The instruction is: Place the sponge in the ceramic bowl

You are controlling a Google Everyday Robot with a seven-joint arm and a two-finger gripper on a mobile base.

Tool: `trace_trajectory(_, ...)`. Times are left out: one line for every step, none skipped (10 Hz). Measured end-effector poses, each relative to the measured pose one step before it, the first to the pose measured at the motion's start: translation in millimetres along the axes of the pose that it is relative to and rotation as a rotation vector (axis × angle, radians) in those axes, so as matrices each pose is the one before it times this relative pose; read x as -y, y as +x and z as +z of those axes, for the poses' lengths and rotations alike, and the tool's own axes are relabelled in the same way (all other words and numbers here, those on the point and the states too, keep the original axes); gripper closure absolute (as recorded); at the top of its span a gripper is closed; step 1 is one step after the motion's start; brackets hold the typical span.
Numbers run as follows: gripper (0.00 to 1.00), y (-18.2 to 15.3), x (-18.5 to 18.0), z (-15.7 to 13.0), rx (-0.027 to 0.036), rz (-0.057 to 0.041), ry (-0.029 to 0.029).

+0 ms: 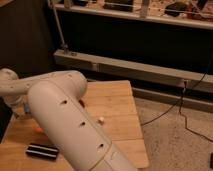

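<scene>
Met first, from six o'clock up toward ten, the arm's thick white link (70,125), stretched across the wooden worktop (117,107) and hiding most of its middle. Noted a dark flat block (42,150) at seven o'clock near the front edge, and a small pale bit (101,120) just right of the link, both well apart from the task's things.

Caught, farther in at eight o'clock, an orange-red patch peeping from the link's left edge. Took it for a small orange toy (37,128), mostly covered.

Found the hand (17,107) at nine o'clock, hanging below the bent wrist, low over the worktop's left side and near that patch. Could not tell its state: apart, together or clamped on something. Spotted a light-blue speck just beside it, against the link. Judged it likely a part of the hand (25,107), though possibly some other blue thing.

Reckoned the arm's doubling-back a means of bringing the hand down close to the base, right by the orange toy. Held the scene to fit a sponge on its way into the bowl as well as one only being taken up.

Saw a red sliver (80,103) at the link's right edge, past naming. Made out beyond, at three o'clock, speckled floor (170,135) with a black cable (180,107), and at twelve a dark-fronted metal shelf (140,67).
</scene>
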Motion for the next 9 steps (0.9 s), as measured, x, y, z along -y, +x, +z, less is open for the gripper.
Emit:
trace_trajectory(1.0,12.93,11.12,-17.3,-0.0072,0.04241,0.01751)
trace_trajectory(1.0,10.0,6.77,-10.43,-0.00681,0.03003,0.00768)
trace_trajectory(1.0,16.31,9.73,-14.57,-0.01335,0.04088,0.01099)
trace_trajectory(1.0,9.6,5.59,-8.06,-0.00769,0.02304,0.00544)
trace_trajectory(1.0,19.36,11.71,-14.56,-0.01242,0.04471,0.01068)
trace_trajectory(1.0,10.23,5.69,-5.87,-0.00625,0.02267,0.00364)
trace_trajectory(1.0,12.18,4.95,-4.91,-0.00625,0.02745,-0.00113)
trace_trajectory(1.0,15.43,5.0,-4.62,-0.00756,0.0331,-0.00472)
trace_trajectory(1.0,10.59,3.12,-1.8,-0.0078,0.01841,-0.00187)
